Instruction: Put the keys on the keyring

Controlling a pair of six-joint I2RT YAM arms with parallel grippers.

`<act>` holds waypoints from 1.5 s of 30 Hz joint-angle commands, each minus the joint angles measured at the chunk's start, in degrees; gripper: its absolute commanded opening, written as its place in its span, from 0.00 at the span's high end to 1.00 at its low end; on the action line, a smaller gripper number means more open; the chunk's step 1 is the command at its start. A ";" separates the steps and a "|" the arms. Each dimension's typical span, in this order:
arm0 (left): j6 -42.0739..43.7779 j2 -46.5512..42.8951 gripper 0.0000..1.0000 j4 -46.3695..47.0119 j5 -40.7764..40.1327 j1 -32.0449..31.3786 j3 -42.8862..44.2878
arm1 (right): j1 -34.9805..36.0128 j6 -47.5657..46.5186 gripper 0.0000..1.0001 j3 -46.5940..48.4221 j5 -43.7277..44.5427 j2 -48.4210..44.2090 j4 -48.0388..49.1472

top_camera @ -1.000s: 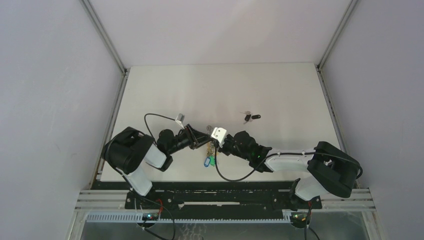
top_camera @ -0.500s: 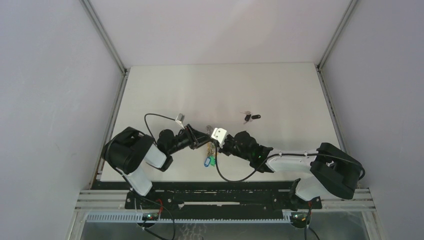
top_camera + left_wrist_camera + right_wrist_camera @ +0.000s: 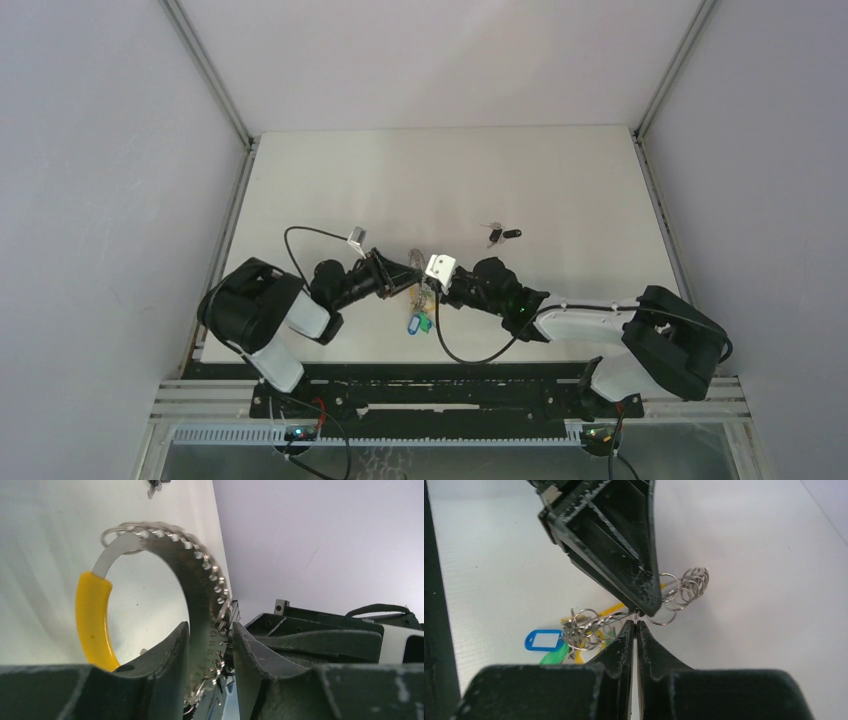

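Observation:
The keyring (image 3: 200, 595) is a flat grey metal band with a yellow sleeve (image 3: 92, 625) and a row of small wire rings along its edge. My left gripper (image 3: 210, 630) is opening around this band above the table. My right gripper (image 3: 636, 624) faces it, shut, its tips pinching a thin wire ring at the band's edge. Keys with a blue tag (image 3: 543, 640) and a green tag (image 3: 556, 655) hang in a bunch of rings below. In the top view both grippers meet at the keyring (image 3: 423, 288), and a black key (image 3: 505, 235) lies apart on the table.
The white table (image 3: 560, 180) is bounded by grey walls at the back and both sides. Both arms stretch low over the near part of the table, with their cables looping beside them. The black key lies to the right, beyond the grippers.
My right gripper has closed its jaws onto the thin wire ring. Both arms have shifted very slightly, and the keyring stays between the left gripper's jaws.

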 commanded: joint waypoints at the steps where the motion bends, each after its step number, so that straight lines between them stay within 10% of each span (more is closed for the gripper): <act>1: 4.34 -3.39 0.58 3.72 1.17 1.82 -1.73 | -2.17 0.90 1.00 1.49 -3.10 2.17 6.10; 14: 8.72 -6.17 0.42 3.79 3.09 6.09 -3.18 | -5.60 2.11 1.00 1.85 -10.42 5.65 10.65; 24: 13.48 -10.71 0.39 3.63 6.60 8.53 -6.54 | -6.64 1.45 1.00 7.86 -12.73 5.02 -4.51; 37: 50.37 -35.68 0.41 -22.14 1.02 2.78 -4.10 | -9.51 3.00 1.00 10.06 -18.90 -1.37 -12.80; 45: 51.41 -32.80 0.47 -10.34 5.19 2.03 -4.59 | -13.21 6.32 1.00 7.12 -25.68 -5.21 -5.35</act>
